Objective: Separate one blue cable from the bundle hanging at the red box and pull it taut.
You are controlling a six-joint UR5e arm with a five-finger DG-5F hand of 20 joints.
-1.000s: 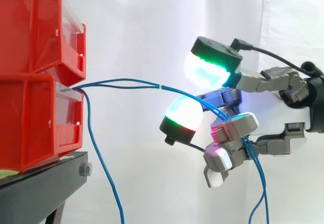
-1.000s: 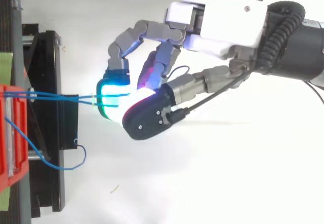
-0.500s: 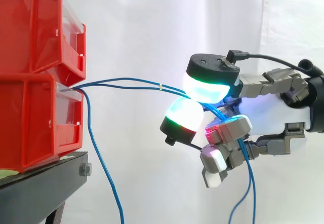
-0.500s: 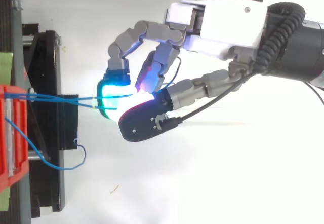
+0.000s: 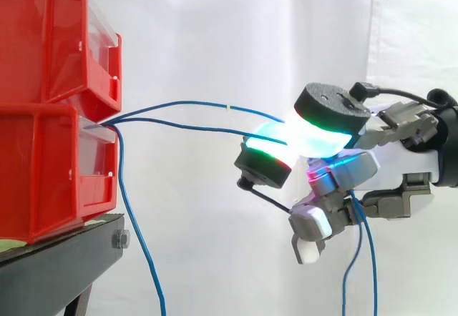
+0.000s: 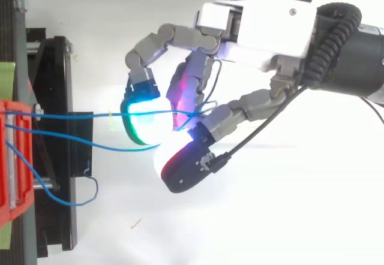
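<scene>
Three blue cables come out of the lower red bin point(image 5: 50, 166). The upper cable point(image 5: 186, 103) runs nearly straight to my hand point(image 5: 397, 162) and carries a small yellow mark. The lower cable point(image 5: 186, 125) sags slightly and also reaches the fingers. The third cable point(image 5: 132, 216) hangs down beside the bin. My hand point(image 6: 264, 31) is curled, with the thumb pad point(image 5: 325, 119) and a green-glowing fingertip point(image 5: 266, 159) closed on the cables. From above, the upper cable point(image 6: 72, 116) and the lower cable point(image 6: 90, 145) fan apart. Their free ends point(image 5: 372, 259) drop below the hand.
Two red bins are stacked on a black stand point(image 5: 57, 266) at the left, before a white curtain. The third cable makes a loose loop point(image 6: 66, 204) beside the stand point(image 6: 54, 97). Open room lies between the bins and my hand.
The thumb has swung back towards the palm and over the cables. The two cables, earlier side by side, have spread apart, the upper one now higher and straighter.
</scene>
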